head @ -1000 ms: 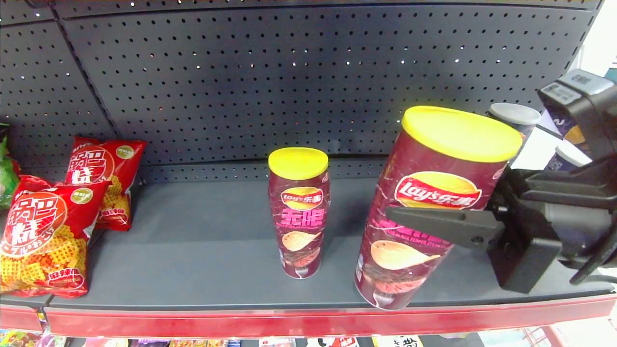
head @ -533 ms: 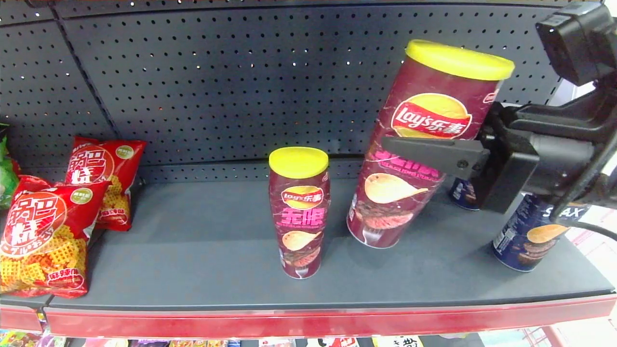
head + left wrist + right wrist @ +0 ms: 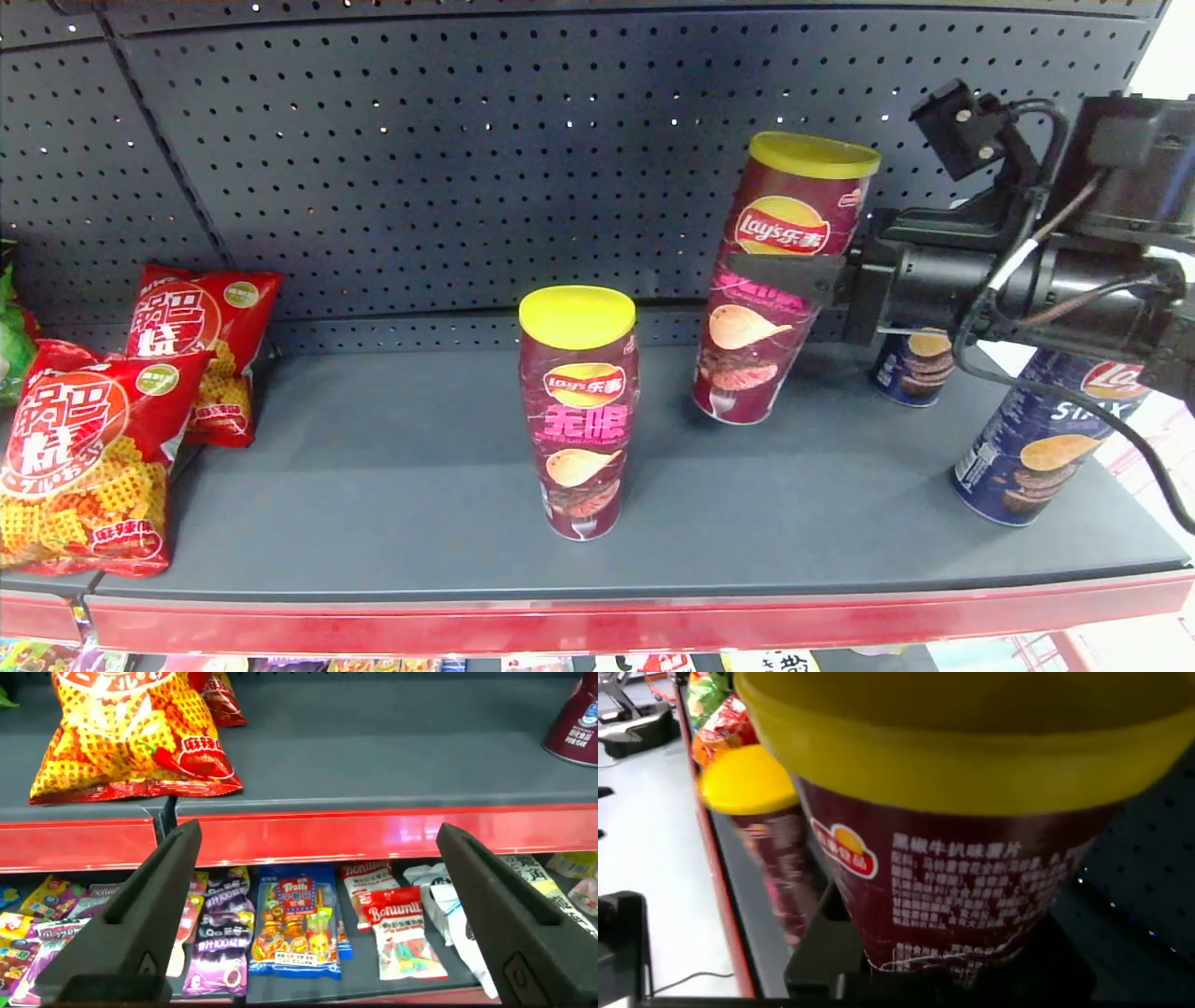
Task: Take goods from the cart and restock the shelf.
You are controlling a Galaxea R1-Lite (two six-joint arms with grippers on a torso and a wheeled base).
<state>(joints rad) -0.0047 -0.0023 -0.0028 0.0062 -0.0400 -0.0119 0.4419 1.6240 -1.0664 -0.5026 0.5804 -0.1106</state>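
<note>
My right gripper [image 3: 790,273] is shut on a maroon chip can with a yellow lid [image 3: 780,317], gripping it around its upper half. The can tilts, with its base close to the grey shelf [image 3: 373,485] near the pegboard back. In the right wrist view the held can [image 3: 971,868] looms close. A matching can [image 3: 579,411] stands upright on the shelf, ahead and to the left of the held one, and appears as the standing can [image 3: 761,831] beyond it. My left gripper [image 3: 318,905] is open in front of the shelf's red front edge [image 3: 308,831].
Two blue chip cans [image 3: 1036,448] [image 3: 910,369] stand at the shelf's right end, behind and below my right arm. Red snack bags [image 3: 84,457] [image 3: 210,350] lie at the left. Bare shelf surface lies between bags and cans. Candy packs [image 3: 294,919] fill the lower shelf.
My right gripper carried the can from the shelf's front edge back toward the pegboard. The can now sits farther in, behind and right of the standing can.
</note>
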